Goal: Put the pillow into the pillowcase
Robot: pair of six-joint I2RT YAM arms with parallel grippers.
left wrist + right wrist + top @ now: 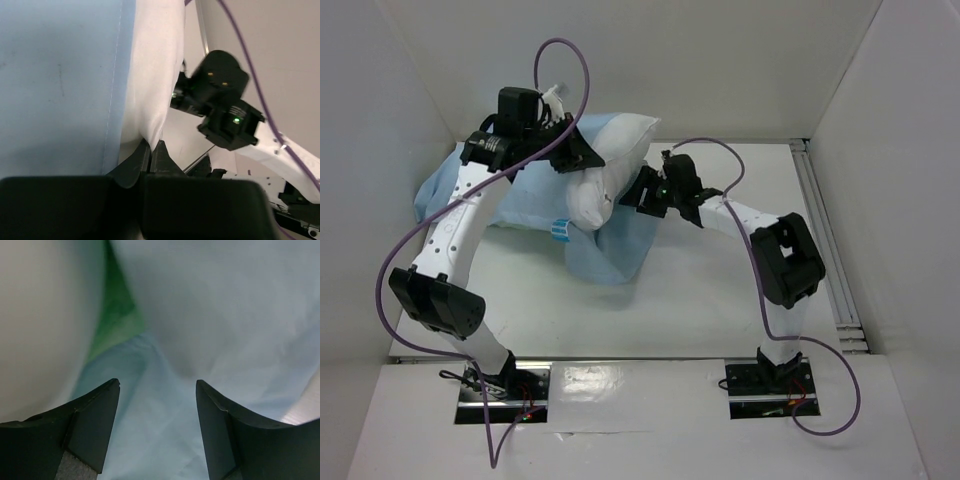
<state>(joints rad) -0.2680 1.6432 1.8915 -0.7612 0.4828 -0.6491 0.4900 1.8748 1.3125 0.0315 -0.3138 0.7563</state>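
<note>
Top external: pillow (620,145) slants far-right to near-left — left tool (151,146) seemingly pinching it, right tool (157,385) agape.

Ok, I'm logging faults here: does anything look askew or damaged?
Nothing damaged. The pillow rears up at its right end, uncovered, pinched by the left gripper; the pillowcase covers most of the rest.
</note>
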